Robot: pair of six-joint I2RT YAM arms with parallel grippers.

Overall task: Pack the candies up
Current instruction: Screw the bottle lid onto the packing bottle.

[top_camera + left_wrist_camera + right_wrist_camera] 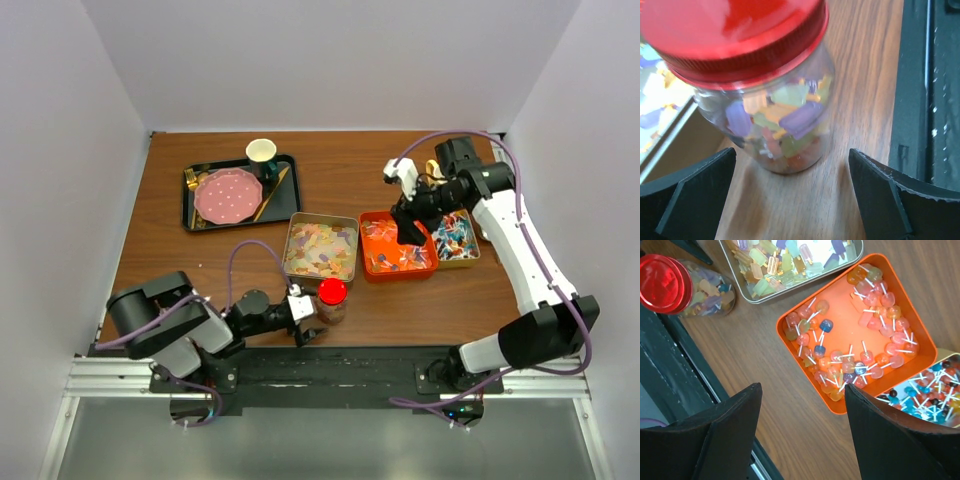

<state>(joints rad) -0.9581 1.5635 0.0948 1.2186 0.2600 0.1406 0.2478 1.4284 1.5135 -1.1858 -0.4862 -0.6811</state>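
A clear jar [332, 300] with a red lid stands near the front edge, filled with pastel candies [790, 117]. My left gripper [310, 316] is open and empty, its fingertips just short of the jar's base in the left wrist view [792, 172]. More pastel candies [320, 250] fill a silver tin [320, 216]. An orange tray [400, 276] holds candies on sticks [860, 345], and a yellow tray [461, 263] holds red and blue ones [927, 395]. My right gripper [408, 236] is open and empty above the orange tray's near edge [802, 407].
A black tray [291, 175] at the back left carries a pink plate [227, 196], a cup [262, 153] and gold cutlery. The jar [690, 287] and the tin [735, 272] also show in the right wrist view. The black table rail [930, 90] runs beside the jar.
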